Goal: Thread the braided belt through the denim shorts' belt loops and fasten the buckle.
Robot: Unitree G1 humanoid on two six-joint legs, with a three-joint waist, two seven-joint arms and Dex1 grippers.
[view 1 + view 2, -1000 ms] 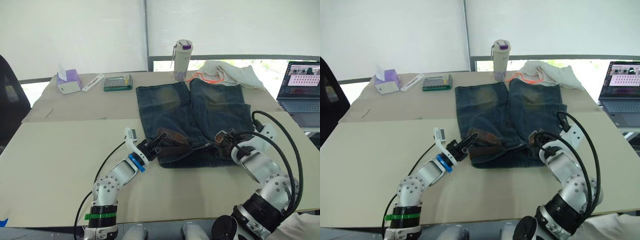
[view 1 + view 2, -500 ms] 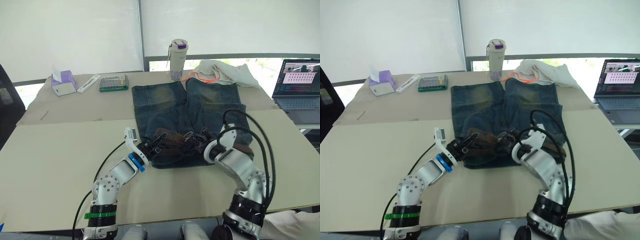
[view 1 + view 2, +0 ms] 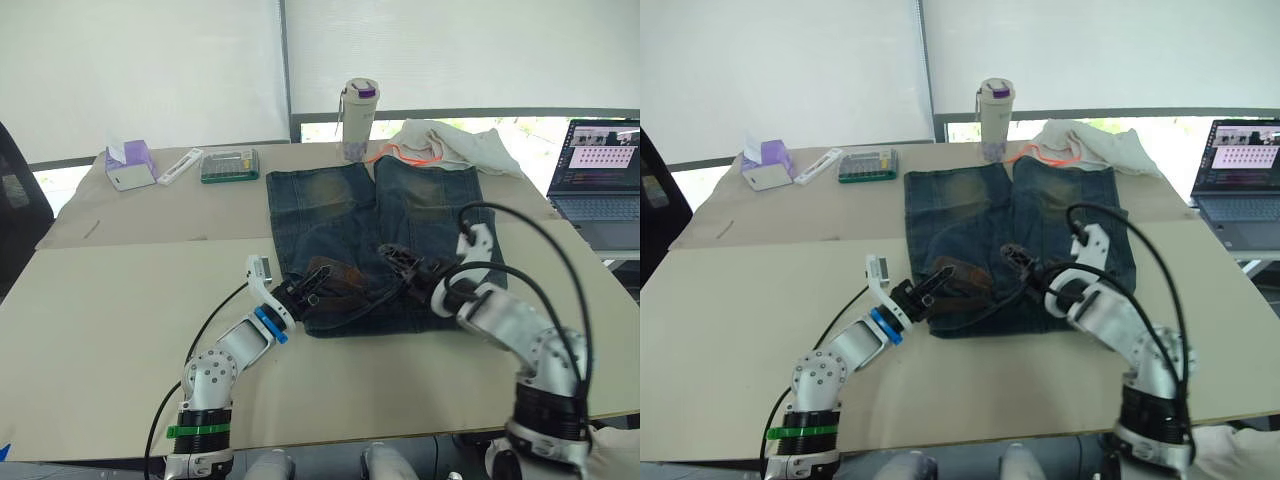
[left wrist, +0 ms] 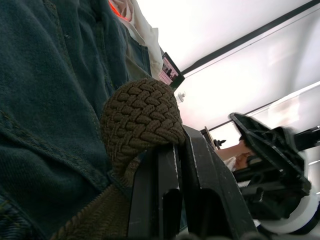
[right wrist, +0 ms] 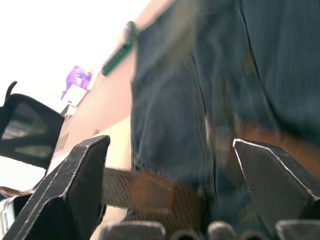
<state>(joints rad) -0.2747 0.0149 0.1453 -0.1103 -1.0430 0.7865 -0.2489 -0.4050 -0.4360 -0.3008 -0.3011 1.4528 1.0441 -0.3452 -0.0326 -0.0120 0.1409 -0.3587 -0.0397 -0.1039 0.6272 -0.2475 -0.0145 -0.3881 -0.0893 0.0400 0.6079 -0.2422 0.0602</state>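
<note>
The left arm is reaching forward and to the right across the table (image 3: 120, 300), its forearm lying low over the surface. The left gripper (image 3: 312, 290) is sitting at the left end of the waistband of the denim shorts (image 3: 430, 210), its fingers closed on a bunched fold of the braided belt (image 4: 142, 122). From there the brown strap is running right along the waistband.

The right arm is bending in from the right, elbow out, with black cables looping above it. The right gripper (image 3: 397, 262) is hovering over the middle of the waistband, its fingers (image 5: 82, 170) spread wide and holding nothing.

The shorts are lying flat on the beige table, waistband toward the robot and legs pointing away. Along the far edge, a purple tissue box (image 3: 132, 163), a white remote (image 3: 180, 166), a green calculator (image 3: 229, 165), a lidded tumbler (image 3: 357, 121) and a white cloth (image 3: 450, 147) are sitting. An open laptop (image 3: 600, 165) is standing at the far right. Pale roller blinds are covering the windows behind.
</note>
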